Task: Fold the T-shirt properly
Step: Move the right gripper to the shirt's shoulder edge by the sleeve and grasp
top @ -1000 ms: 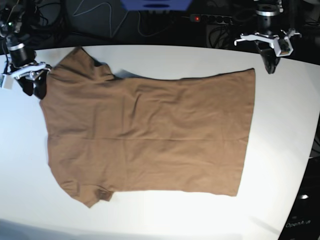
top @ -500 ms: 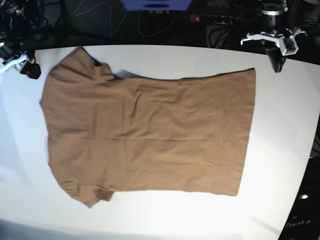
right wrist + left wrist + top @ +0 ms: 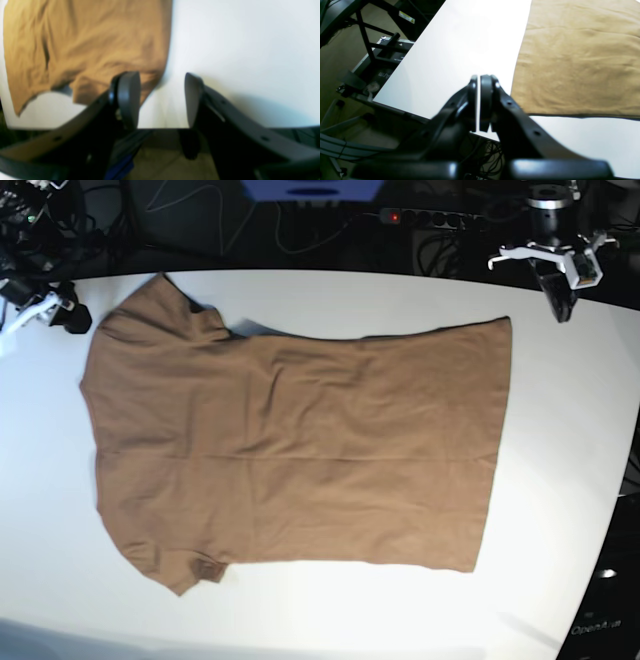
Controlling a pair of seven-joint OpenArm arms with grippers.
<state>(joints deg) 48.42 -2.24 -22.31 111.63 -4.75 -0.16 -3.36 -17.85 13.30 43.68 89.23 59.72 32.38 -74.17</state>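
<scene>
The tan-brown T-shirt [image 3: 300, 450] lies spread flat on the white table [image 3: 570, 480], with its sleeves at the left and its hem at the right. My left gripper [image 3: 564, 308] hovers shut and empty beyond the far right hem corner. In the left wrist view the left gripper [image 3: 478, 81] is above the table edge, beside the shirt's [image 3: 582, 62] corner. My right gripper [image 3: 72, 316] is at the far left edge, apart from the upper sleeve. In the right wrist view the right gripper [image 3: 162, 85] is open and empty, with the shirt [image 3: 87, 45] to its left.
A power strip [image 3: 420, 218] with a red light, cables and a blue object [image 3: 312, 188] lie behind the table's back edge. In the left wrist view a black metal frame [image 3: 382, 50] stands below the table's edge.
My right gripper has drawn away from the shirt's shoulder edge, down and to the left. My left gripper has moved a little right and back from the hem corner. The shirt has not moved.
</scene>
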